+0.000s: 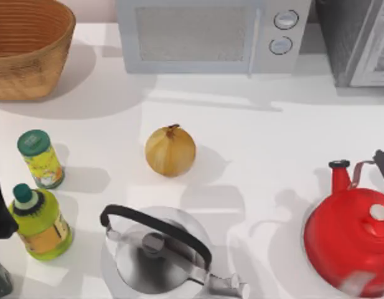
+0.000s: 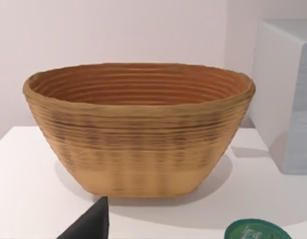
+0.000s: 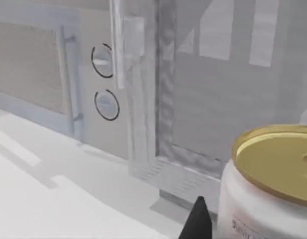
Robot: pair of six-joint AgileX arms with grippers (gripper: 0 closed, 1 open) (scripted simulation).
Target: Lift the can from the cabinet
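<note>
In the right wrist view, one dark fingertip (image 3: 197,220) of the right gripper is seen just beside the upright, gold-lidded can (image 3: 265,191), with the grey cabinet (image 3: 213,94) behind; whether anything is gripped cannot be told.

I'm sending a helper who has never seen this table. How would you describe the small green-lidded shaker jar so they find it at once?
Start at the wicker basket in the table's far left corner. Coming toward the near edge, the first thing standing there is the shaker jar, left of the onion. Its flat green lid and yellow label set it apart from the larger, narrow-necked green bottle just nearer.
</note>
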